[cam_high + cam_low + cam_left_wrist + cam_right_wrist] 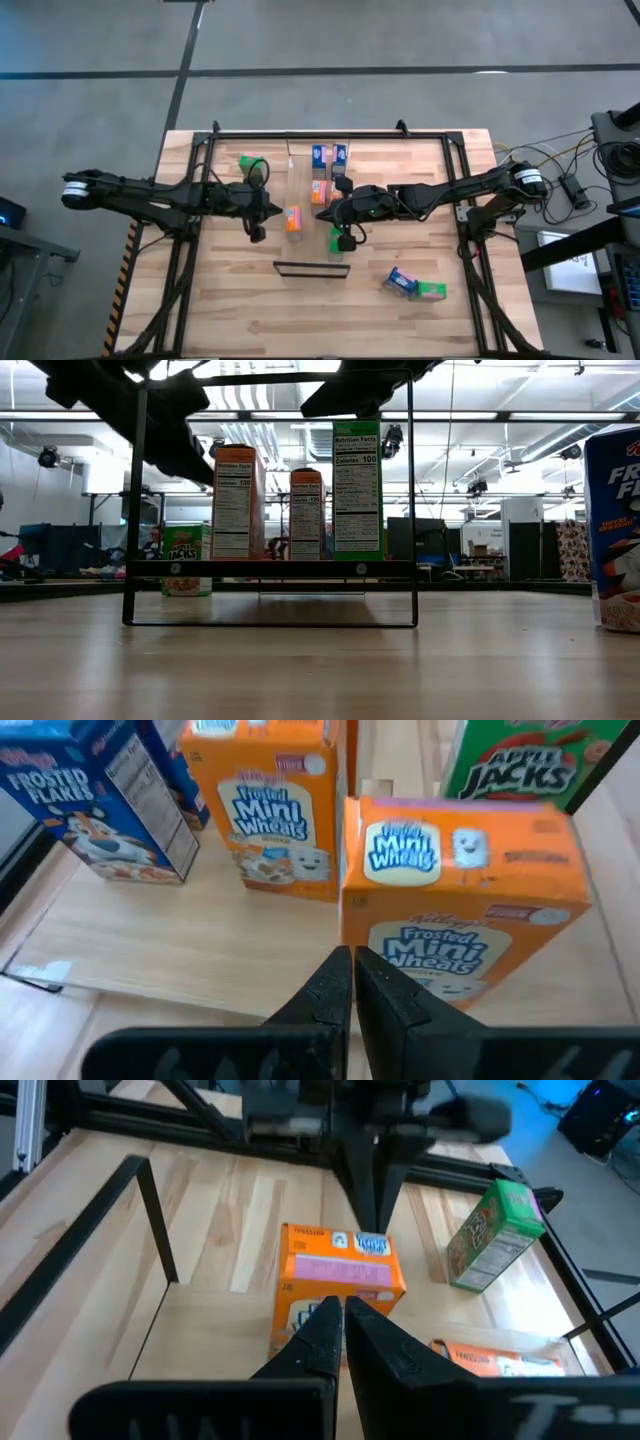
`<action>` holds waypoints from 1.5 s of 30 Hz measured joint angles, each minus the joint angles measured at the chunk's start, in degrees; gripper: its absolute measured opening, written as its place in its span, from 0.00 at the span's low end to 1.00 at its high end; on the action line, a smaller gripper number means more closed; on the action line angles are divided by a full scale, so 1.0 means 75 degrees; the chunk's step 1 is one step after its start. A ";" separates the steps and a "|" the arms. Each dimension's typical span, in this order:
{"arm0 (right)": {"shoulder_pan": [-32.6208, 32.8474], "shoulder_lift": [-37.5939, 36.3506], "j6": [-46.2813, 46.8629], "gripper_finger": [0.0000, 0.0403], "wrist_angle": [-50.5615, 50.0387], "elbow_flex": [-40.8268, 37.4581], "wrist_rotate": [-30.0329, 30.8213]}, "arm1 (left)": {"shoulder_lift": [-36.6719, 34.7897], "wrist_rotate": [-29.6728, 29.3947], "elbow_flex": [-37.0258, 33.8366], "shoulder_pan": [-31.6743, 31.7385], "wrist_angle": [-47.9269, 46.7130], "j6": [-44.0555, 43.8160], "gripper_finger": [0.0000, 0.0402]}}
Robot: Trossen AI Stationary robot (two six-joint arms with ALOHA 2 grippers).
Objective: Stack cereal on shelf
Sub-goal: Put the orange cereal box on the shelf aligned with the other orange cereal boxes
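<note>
1. Closest to the lens, the left claw (pixel 352 982) is pinched closed on nothing, with an orange box (pixel 460 900) upright on the shelf (pixel 180 945) just ahead of it.
2. Opposite, the right claw (pixel 342 1325) is likewise closed and empty, facing the same box.
3. Thin cardboard: probably light, stiff-edged, easily dented, tippy.
4. Best grasped across its narrow sides, mid-height.
5. More boxes lie on the tabletop (pixel 230 300), apparently unshelved.

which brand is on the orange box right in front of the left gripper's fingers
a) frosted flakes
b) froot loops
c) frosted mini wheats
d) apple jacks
c: in the left wrist view the orange box just beyond the shut left gripper reads Frosted Mini Wheats on its top and front.
</note>
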 joint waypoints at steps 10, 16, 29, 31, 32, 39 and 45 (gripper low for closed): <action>0.0000 -0.0009 -0.0032 0.02 -0.0167 -0.0006 0.0000 | -0.0603 0.1209 0.0482 -0.0379 0.0031 0.0262 0.00; 0.0000 -0.0012 -0.0108 0.02 -0.0302 -0.0006 0.0000 | -0.0319 0.1184 0.0482 -0.0913 0.0506 0.0262 0.00; 0.0000 -0.0020 -0.0133 0.02 -0.0343 -0.0006 0.0000 | 0.0546 -0.0434 0.0476 -0.1067 0.1198 0.0413 0.00; 0.0000 -0.0020 -0.0152 0.02 -0.0343 -0.0006 0.0000 | 0.0685 -0.0609 0.0476 -0.1063 0.1430 0.0472 0.00; 0.0000 -0.0020 -0.0168 0.02 -0.0343 -0.0006 -0.0001 | 0.0750 -0.0624 0.0475 -0.1061 0.1510 0.0519 0.00; 0.0020 -0.0020 -0.0184 0.02 -0.0343 -0.0006 -0.0003 | 0.1113 -0.0846 0.0471 -0.1064 0.1994 0.0634 0.00; 0.0020 -0.0020 -0.0198 0.02 -0.0340 -0.0006 -0.0003 | 0.1307 -0.0979 0.0464 -0.1064 0.2034 0.0635 0.00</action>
